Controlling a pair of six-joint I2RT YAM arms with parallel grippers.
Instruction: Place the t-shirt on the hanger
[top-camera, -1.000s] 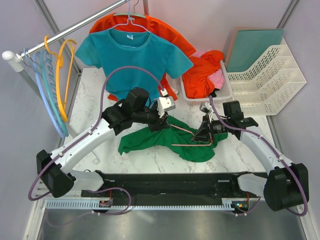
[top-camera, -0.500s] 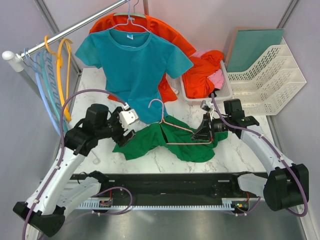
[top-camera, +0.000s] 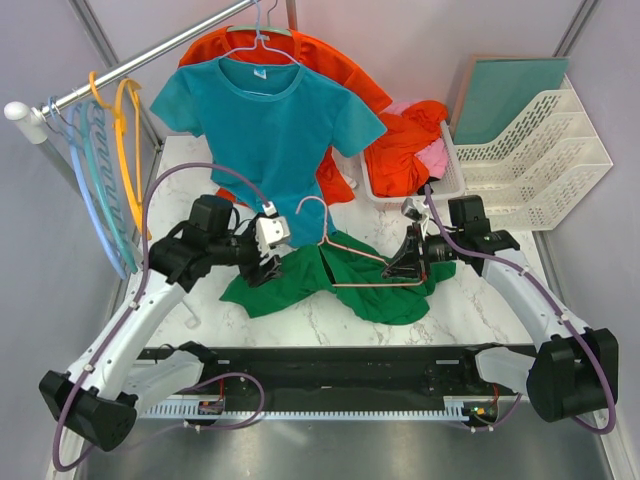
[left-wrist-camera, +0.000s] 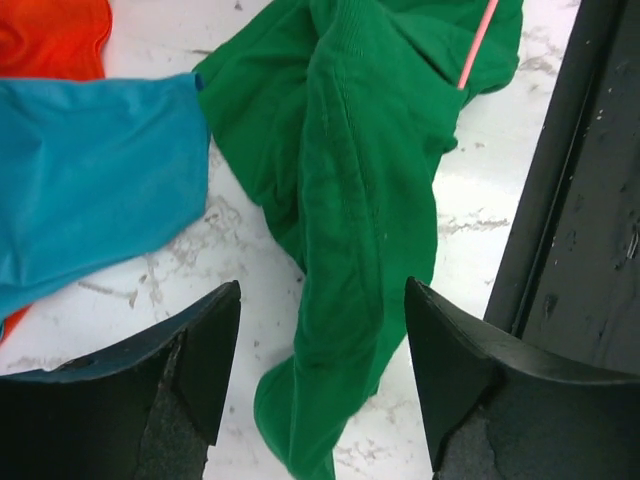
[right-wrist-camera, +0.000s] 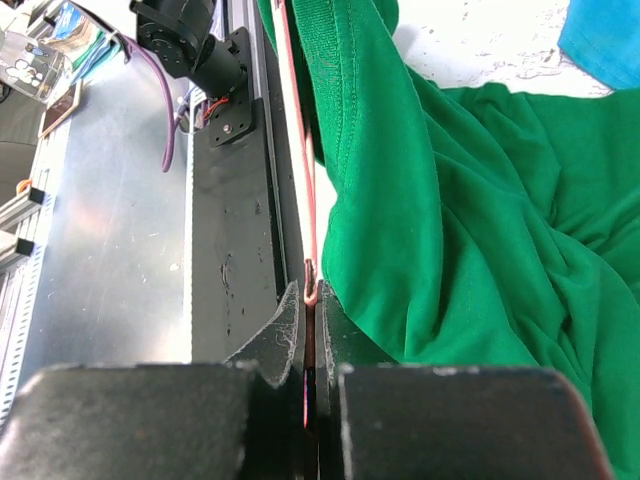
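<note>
1 bench (top-camera: 450, 300), marble. 1 t-shirt (top-camera: 370, 290), dark green, crumpled at bench centre. 1 hanger (top-camera: 355, 251), pink wire, lying among t-shirt folds, hook toward far edge, right corner clamped between right fingers (right-wrist-camera: 285, 330). Left fingers (left-wrist-camera: 205, 340) apart, above t-shirt's left end, gripping nothing.

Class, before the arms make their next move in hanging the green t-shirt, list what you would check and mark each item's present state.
1. Jaws of the right gripper shut on the hanger: ok.
2. Jaws of the left gripper open: ok.
3. Fabric of the t-shirt lying between the left jaws: ok.
4. Hook of the hanger free of fabric: ok.
5. Hanger passing through the neck opening: cannot tell.
6. Shirt draped over the hanger's shoulders: not ok, it lies bunched on the table.
</note>
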